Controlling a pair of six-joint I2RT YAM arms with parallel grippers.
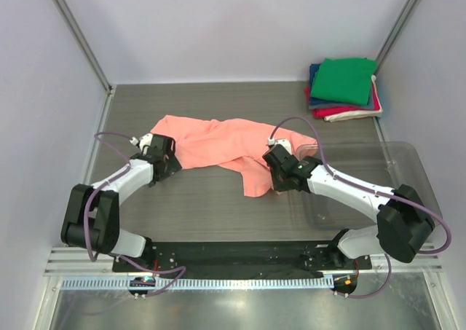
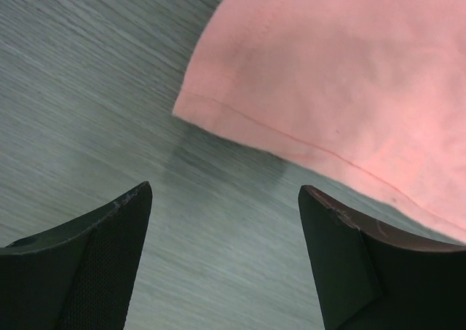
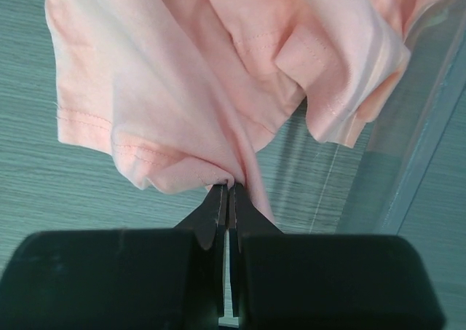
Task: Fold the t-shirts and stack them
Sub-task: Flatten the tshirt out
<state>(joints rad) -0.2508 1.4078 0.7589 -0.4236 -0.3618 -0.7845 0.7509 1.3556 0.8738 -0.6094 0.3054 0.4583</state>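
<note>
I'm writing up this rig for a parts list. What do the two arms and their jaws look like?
The left arm and right arm share one look: white link shells between chunky black joints. A purple cable loops along each. The jaws are black and taper towards the tips; the left wrist view shows a fine mesh texture on one inner face.

Lower shirts [image 1: 338, 112] mostly hidden under green shirt [image 1: 344, 79]; tray [image 1: 411, 159] partly behind right arm [image 1: 349, 189].
</note>
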